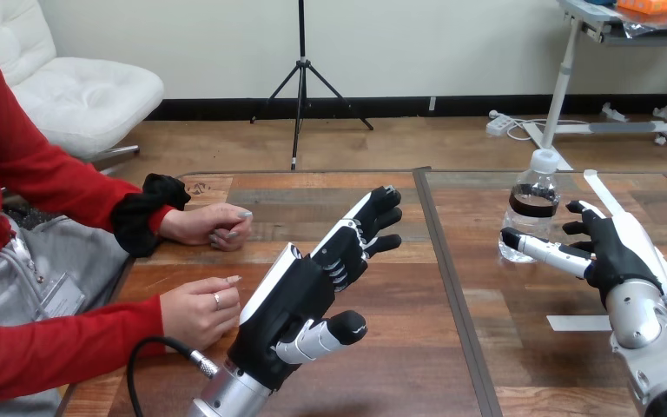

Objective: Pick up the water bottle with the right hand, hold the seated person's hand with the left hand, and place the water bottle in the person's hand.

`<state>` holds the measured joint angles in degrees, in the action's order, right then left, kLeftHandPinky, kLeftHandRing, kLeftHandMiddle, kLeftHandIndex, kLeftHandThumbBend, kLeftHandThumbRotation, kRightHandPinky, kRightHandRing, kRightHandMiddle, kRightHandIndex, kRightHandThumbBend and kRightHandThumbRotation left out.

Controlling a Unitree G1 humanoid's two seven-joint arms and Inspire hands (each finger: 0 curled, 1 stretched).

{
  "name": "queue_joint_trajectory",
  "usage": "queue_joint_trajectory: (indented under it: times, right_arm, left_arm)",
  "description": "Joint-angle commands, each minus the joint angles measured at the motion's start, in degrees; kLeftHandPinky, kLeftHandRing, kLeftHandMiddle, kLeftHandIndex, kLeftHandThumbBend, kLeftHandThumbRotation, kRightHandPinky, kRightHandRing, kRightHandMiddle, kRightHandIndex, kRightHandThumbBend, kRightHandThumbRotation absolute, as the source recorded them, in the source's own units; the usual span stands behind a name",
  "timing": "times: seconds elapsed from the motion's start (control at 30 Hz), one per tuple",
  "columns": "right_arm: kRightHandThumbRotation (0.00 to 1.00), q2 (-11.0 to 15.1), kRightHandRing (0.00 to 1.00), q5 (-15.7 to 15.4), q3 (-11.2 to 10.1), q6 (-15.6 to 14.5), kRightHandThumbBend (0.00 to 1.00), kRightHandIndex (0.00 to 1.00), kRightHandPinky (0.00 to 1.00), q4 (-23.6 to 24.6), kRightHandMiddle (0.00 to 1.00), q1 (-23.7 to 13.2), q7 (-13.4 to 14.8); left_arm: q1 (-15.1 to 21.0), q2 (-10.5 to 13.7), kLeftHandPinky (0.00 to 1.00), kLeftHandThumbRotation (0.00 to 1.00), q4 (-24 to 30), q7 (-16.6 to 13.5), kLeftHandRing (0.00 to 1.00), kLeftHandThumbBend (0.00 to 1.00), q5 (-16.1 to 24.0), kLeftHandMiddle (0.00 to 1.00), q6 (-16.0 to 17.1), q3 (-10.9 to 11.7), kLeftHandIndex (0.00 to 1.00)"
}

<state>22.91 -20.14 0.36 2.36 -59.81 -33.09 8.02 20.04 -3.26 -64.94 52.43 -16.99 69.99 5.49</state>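
The clear plastic water bottle (536,208), far right on the tabletop, has a white cap and a dark, almost black band round its middle. The wooden tabletop (399,365) is reddish brown, with streaky grain in lighter and darker planks, and a thin dark seam (452,295) runs from near to far. Flat white strips (573,322) lie on its right part. The left hand (308,291) is black, with a white shell along its back and black-and-white fingers. The right hand (608,252) has the same colours. The left forearm (226,398) and the right forearm (656,347) are silver.
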Motion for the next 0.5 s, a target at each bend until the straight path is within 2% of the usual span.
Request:
queue_joint_trajectory:
  times: [0.0, 0.47]
  right_arm:
    - [0.57, 1.33, 0.80, 0.12, 0.81, 1.72, 1.00, 0.93, 0.65, -1.15, 0.87, -6.04, 1.01]
    - [0.59, 0.71, 0.78, 0.22, 1.64, 2.40, 1.00, 0.94, 0.63, -4.56, 0.86, -8.70, 1.53]
  left_arm:
    - [2.59, -0.68, 0.89, 0.78, 1.83, 0.17, 0.96, 1.00, -1.06, 0.97, 0.86, 0.30, 0.96]
    - [2.81, -0.44, 0.89, 0.78, 1.99, 0.84, 0.96, 1.00, -1.57, 0.97, 0.36, 0.21, 0.96]
